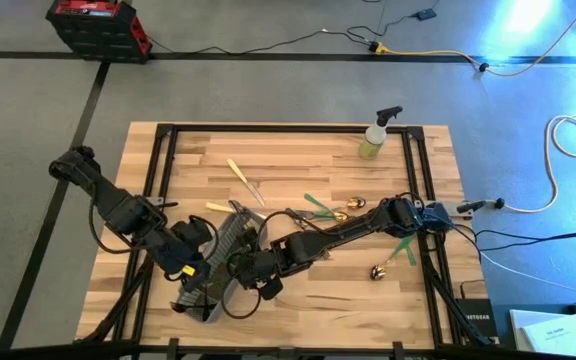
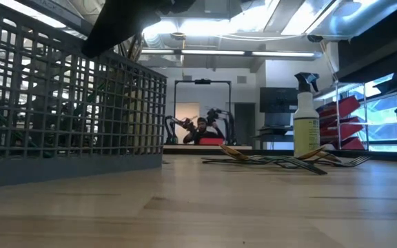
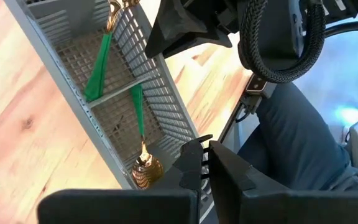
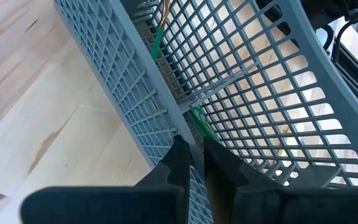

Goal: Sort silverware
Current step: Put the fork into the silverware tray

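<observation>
The grey wire-mesh caddy (image 1: 230, 232) stands near the table's front left, with both grippers at it. Inside it lie green-handled pieces of silverware (image 3: 99, 68) with gold heads, one head (image 3: 145, 172) close to my left gripper. My left gripper (image 1: 204, 276) (image 3: 205, 158) is shut above the caddy's left end. My right gripper (image 1: 256, 278) (image 4: 191, 152) is shut on a mesh wall from the right. Loose silverware lies on the table: cream-handled pieces (image 1: 244, 182), green-handled ones (image 1: 318, 206) and another (image 1: 392, 260) near the right edge. My left gripper is shut well above the caddy's rim at an end corner (image 3: 190, 144), slanting down from the table's left. My right gripper pinches the top edge of a mesh wall (image 4: 169, 127) between its two fingers, slanting down from the table's right, with one finger on each side of the wall. The wall runs on away from the fingertips.
A yellow-green spray bottle (image 1: 373, 140) (image 2: 307, 117) stands at the table's far right. Black frame bars (image 1: 158, 160) run along the table's edges. Loose silverware (image 2: 274, 160) is spread over the table's middle. Bare wood lies near the front right.
</observation>
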Tool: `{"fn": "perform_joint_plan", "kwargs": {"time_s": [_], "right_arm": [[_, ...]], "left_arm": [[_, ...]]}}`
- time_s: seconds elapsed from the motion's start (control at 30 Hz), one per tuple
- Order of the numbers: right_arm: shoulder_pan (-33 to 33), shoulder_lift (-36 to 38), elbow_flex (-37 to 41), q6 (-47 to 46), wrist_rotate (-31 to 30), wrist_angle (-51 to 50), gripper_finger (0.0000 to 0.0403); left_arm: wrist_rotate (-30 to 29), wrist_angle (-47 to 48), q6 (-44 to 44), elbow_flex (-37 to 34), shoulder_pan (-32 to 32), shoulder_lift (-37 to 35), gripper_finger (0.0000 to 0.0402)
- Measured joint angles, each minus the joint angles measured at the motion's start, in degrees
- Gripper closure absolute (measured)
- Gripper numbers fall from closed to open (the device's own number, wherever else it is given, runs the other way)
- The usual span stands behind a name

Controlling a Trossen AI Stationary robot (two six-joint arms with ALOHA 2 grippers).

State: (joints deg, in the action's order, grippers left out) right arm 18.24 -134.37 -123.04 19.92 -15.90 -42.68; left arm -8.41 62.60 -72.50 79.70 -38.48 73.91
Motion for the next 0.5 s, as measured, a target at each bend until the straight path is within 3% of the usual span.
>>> {"fn": "perform_joint_plan", "kwargs": {"time_s": [0.5], "right_arm": [[0.0,0.0,0.0,-0.1,0.0,-0.5,0.0393]], "left_arm": [[-4.7,4.4,-2.4,0.0,-4.8,-0.1,0.0398]]}}
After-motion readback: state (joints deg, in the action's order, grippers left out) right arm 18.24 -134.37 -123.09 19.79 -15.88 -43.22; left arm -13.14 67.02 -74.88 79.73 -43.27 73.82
